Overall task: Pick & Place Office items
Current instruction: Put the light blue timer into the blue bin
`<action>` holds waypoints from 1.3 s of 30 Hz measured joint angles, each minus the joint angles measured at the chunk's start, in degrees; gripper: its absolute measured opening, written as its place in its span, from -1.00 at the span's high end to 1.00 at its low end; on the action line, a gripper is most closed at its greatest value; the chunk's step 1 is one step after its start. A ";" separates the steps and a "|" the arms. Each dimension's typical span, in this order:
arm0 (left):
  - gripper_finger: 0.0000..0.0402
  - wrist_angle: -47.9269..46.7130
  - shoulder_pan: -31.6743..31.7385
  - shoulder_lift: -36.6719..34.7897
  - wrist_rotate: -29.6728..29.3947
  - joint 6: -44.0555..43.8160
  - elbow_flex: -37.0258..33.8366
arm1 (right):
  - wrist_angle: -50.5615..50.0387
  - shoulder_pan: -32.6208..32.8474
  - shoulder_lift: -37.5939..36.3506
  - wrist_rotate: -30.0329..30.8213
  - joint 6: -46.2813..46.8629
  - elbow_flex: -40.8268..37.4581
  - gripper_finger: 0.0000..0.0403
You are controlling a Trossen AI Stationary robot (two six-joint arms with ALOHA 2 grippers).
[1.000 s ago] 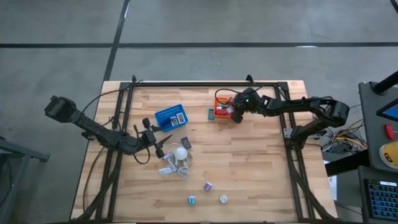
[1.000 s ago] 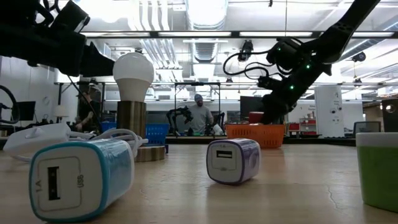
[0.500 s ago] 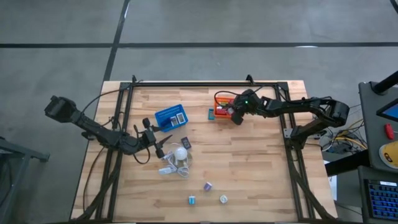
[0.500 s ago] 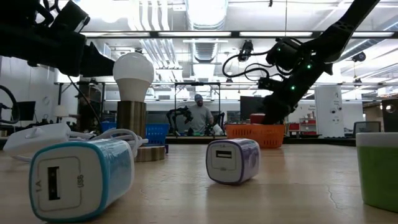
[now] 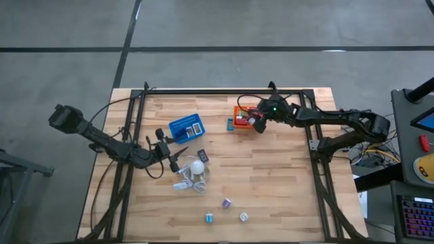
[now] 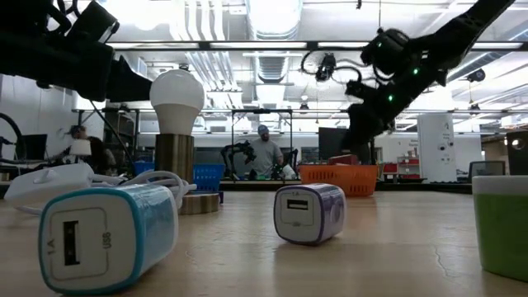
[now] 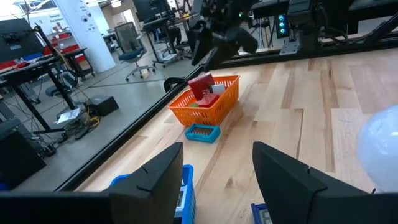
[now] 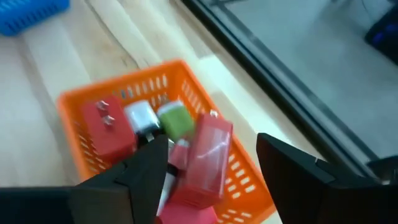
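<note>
— Right tool [image 8: 211,168]?
— Hanging above the orange mesh basket [image 8: 205,106] at the far side of the counter [image 5: 285,183], fingers spread, gripping nothing
— Inside the basket?
— Red charger blocks [image 8: 208,155], a white plug cube [image 8: 142,116], a green piece [image 8: 176,119] (the tall red one leaning, topmost)
— Left tool [image 7: 214,171]?
— Parked near the bulb [image 5: 196,167], between blue basket [image 5: 186,127] and cord, fingers apart, empty
— Still loose?
— Three small chargers [image 5: 226,202] near the front edge

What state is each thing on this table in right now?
Orange basket: upright, holding several pieces.
Red block: tilted in that basket, released.
Right gripper: above the basket, jaws open, empty.
Left gripper: jaws open, empty.
Bulb: upright, unlit.
Blue basket: upright.
</note>
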 joint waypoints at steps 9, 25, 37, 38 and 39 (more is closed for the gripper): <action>0.02 0.00 0.00 0.00 -0.02 -0.02 0.00 | -0.85 9.73 -2.36 -5.85 0.36 0.02 0.10; 0.02 -0.01 0.00 0.00 -0.13 -0.02 0.00 | 0.10 39.42 -1.07 -12.25 8.32 0.09 0.08; 0.02 -2.20 0.07 0.00 -1.07 -2.55 0.04 | -7.22 45.82 14.51 -8.09 5.62 13.28 -0.27; 0.02 -2.20 0.28 0.00 -1.02 -3.06 0.20 | -9.26 45.79 15.36 -6.70 5.28 14.52 -0.28; 0.02 -2.34 0.49 0.00 -1.01 -3.48 0.47 | -10.69 45.77 16.13 -4.80 5.07 15.52 -0.28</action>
